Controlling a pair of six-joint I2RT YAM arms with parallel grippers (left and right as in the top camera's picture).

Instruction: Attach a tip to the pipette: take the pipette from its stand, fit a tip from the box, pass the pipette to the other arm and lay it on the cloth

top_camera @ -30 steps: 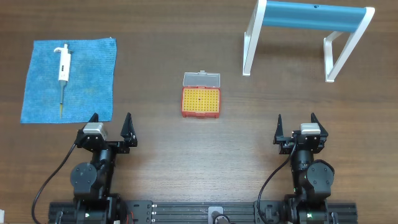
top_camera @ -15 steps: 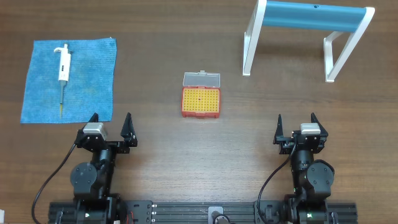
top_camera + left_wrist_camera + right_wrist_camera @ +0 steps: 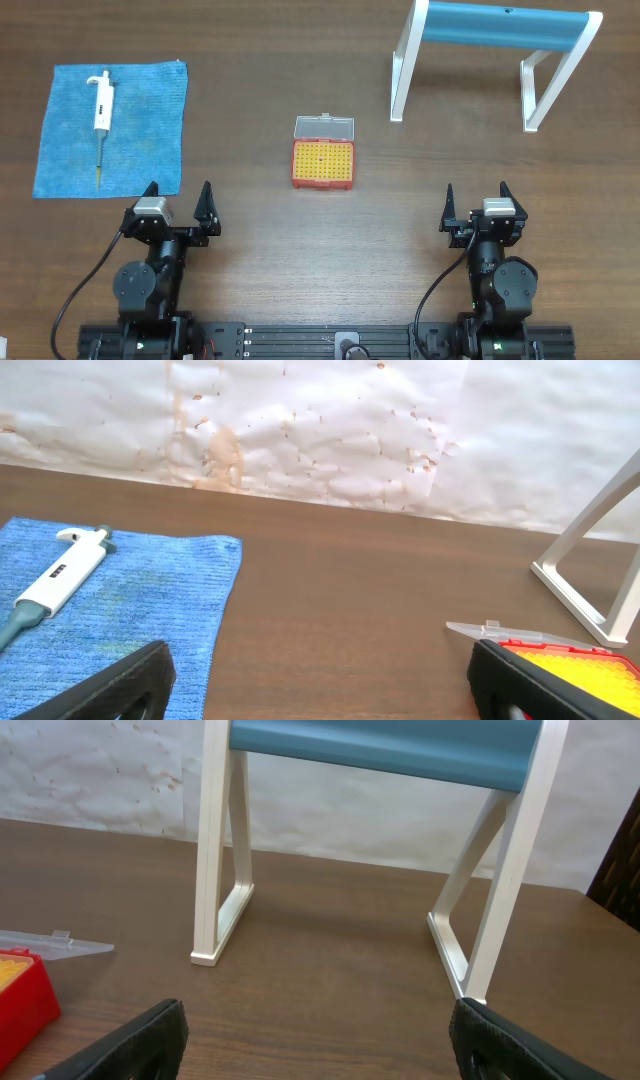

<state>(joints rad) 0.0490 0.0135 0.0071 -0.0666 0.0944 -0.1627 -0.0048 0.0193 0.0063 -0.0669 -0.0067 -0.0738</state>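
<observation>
Pipette [image 3: 102, 105] remains flat on the cloth [image 3: 150, 130], nothing shifted, left tool [image 3: 178, 187] and right tool [image 3: 476, 187] both released.

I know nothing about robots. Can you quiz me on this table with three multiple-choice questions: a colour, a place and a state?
1. The stand's top bar is: A red, B yellow, C blue.
2. The pipette lies: A on the stand, B on the cloth, C on the floor.
3. The left gripper and right gripper are: A open and empty, B shut, C holding the pipette.
Answers: 1 C, the bar is blue above white legs; 2 B, it rests on the cloth; 3 A, fingers spread, nothing between.
</observation>
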